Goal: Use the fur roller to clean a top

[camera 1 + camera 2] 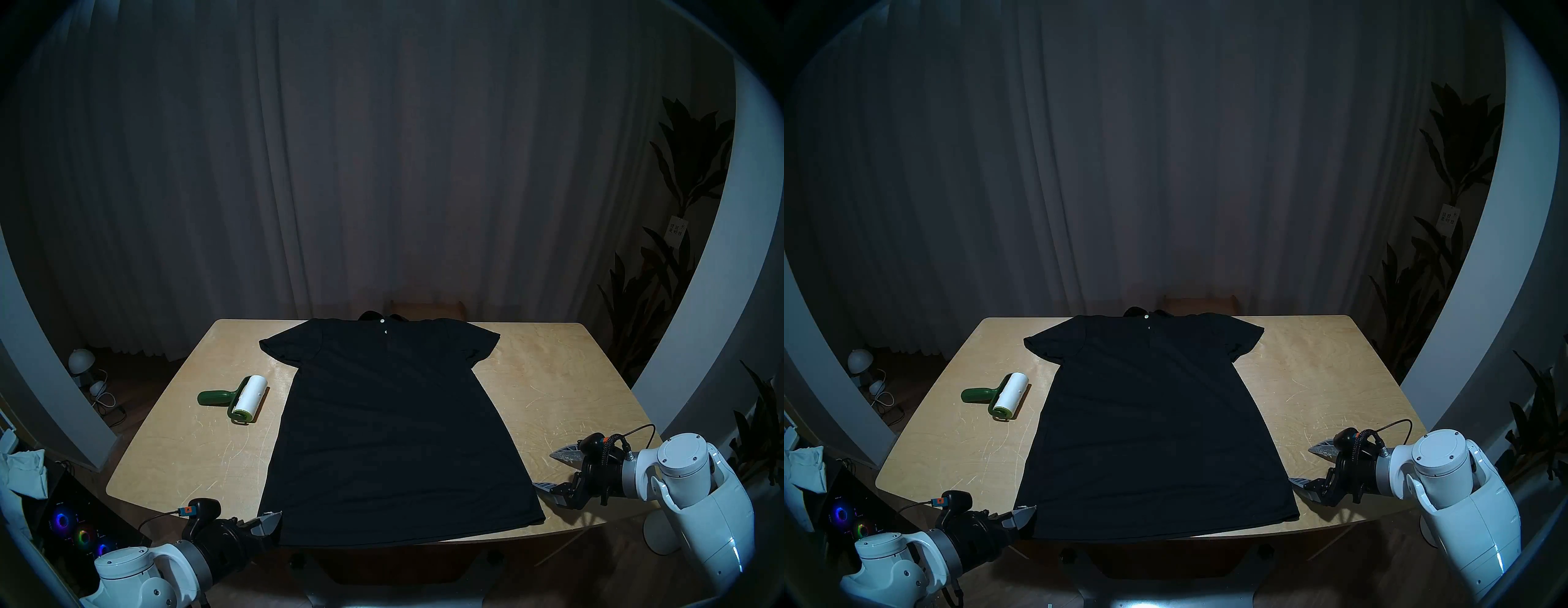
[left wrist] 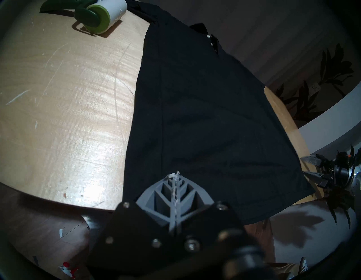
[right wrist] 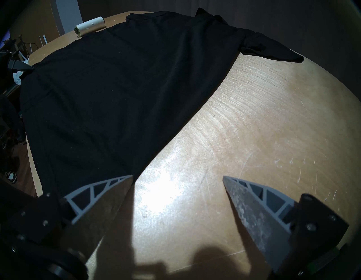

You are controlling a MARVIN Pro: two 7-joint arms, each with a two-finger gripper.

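With the left gripper [image 1: 271, 519] clenched empty at the black T-shirt's [image 1: 394, 429] hem and the right gripper [image 1: 551, 471] spread, the lint roller [image 1: 242, 400] lay beside the shirt's left side, where a clumsy reach might roll it away.

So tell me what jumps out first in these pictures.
A black T-shirt lies spread flat down the middle of the wooden table, collar at the far edge. To its left lies the lint roller, its white roll bright against the wood. The left gripper and right gripper sit at the hem's corners.
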